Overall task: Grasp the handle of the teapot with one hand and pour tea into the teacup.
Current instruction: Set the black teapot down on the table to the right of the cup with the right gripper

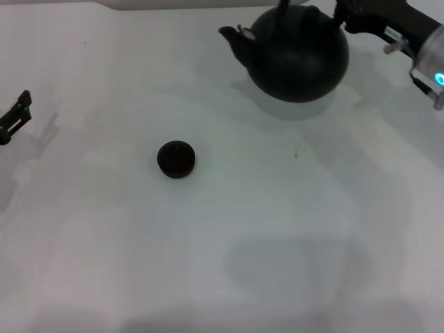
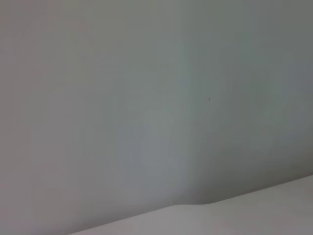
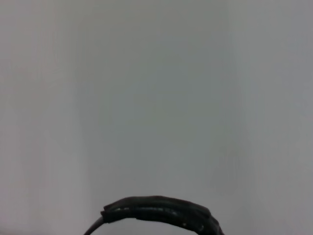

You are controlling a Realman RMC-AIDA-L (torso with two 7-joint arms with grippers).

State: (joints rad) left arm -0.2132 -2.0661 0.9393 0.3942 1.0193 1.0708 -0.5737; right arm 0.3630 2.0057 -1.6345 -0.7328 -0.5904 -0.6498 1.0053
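The teapot, round and dark, is at the far right of the white table, its spout pointing left. Only the lower ends of its handle show in the head view; the top edge cuts off the rest. The right wrist view shows the handle's ribbed crown close to the camera. My right gripper reaches in from the right, next to the handle's right end. The teacup, tiny and dark, stands alone left of and nearer than the teapot. My left gripper is parked at the table's left edge.
The white table bears a small brown speck in front of the teapot, right of the teacup. The left wrist view shows only a pale surface.
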